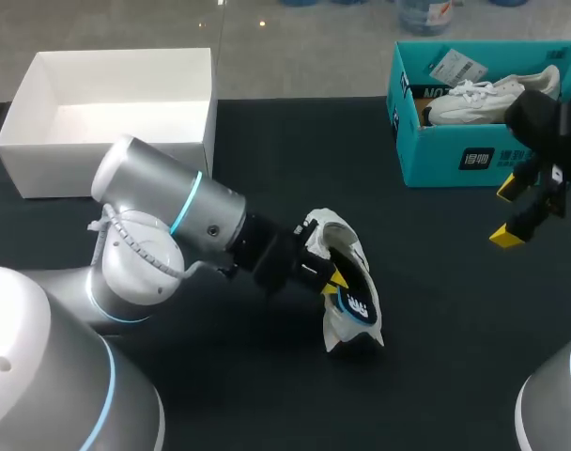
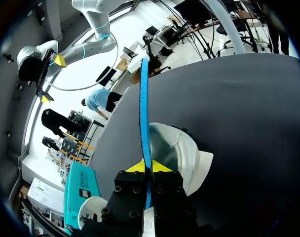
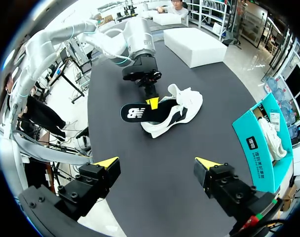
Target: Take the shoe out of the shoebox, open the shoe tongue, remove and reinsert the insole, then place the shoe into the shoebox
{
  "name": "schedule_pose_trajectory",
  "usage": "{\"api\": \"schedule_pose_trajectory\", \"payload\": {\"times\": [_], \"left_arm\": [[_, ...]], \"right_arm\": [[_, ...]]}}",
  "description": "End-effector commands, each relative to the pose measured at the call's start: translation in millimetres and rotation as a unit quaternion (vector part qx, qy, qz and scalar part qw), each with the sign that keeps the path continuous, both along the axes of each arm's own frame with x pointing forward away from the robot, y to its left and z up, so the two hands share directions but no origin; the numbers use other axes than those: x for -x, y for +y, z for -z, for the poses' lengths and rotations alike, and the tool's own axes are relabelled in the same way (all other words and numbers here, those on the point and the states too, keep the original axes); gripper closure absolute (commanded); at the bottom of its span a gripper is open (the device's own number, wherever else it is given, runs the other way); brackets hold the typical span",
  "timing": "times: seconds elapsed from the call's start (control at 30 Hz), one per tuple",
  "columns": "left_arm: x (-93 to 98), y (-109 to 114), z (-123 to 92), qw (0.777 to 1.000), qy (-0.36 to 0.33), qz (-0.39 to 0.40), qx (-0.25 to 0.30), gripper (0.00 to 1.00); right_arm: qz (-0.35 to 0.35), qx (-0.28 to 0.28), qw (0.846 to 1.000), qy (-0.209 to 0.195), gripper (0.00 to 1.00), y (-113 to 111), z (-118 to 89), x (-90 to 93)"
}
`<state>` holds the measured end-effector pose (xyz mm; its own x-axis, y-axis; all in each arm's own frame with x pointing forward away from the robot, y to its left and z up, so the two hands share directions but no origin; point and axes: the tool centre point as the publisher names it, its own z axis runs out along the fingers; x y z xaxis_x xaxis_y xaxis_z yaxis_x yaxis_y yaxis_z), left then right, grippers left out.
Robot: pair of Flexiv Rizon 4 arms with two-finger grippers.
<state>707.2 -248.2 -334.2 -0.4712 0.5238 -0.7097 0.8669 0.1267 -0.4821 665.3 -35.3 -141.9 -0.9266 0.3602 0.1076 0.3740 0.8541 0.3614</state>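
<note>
The left gripper (image 1: 334,278) is clamped on a black insole (image 1: 358,303) at the middle of the black table (image 1: 267,141). The left wrist view shows both yellow tips pressed against the insole's thin blue edge from 2 sides. The insole's far end sits in the opening of a white sneaker (image 1: 342,230), which lies on the table just ahead of the gripper. Its logo-printed end juts clear of the shoe.

The right gripper (image 1: 508,212) hangs above the table's right side with its 2 fingers spread wide and nothing between them, well apart from the sneaker. Just behind it, a teal shoebox (image 1: 455,155) stands at the table's far right corner, open at the top. A second white sneaker (image 1: 483,101) lies inside it beside a paper tag. An open white box (image 1: 107,160) sits at the far left corner, well away from both grippers.
</note>
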Motion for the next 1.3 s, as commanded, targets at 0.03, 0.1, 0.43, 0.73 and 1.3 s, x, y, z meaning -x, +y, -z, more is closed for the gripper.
{"api": "schedule_pose_trajectory", "payload": {"times": [0.03,0.1,0.43,0.73,1.3], "left_arm": [[2.2,-1,5,1.000,0.000,-0.006,-0.002,1.00],[-0.4,0,10,1.000,0.002,-0.012,-0.004,1.00],[-15.8,7,26,0.999,0.007,-0.037,-0.016,1.00],[-16.9,8,31,0.999,0.013,-0.040,-0.021,0.85],[-11.3,6,10,0.999,0.008,-0.038,0.003,0.76]], "right_arm": [[-0.001,0.001,1.000,0.002,0.00,0,1,-2.0],[-0.001,0.001,1.000,0.002,0.00,0,1,-2.0],[-0.001,0.001,1.000,0.002,0.00,0,1,-2.0],[-0.001,0.001,1.000,0.002,0.00,0,1,-2.0],[-0.001,0.001,1.000,0.002,0.00,0,1,-2.0]]}}
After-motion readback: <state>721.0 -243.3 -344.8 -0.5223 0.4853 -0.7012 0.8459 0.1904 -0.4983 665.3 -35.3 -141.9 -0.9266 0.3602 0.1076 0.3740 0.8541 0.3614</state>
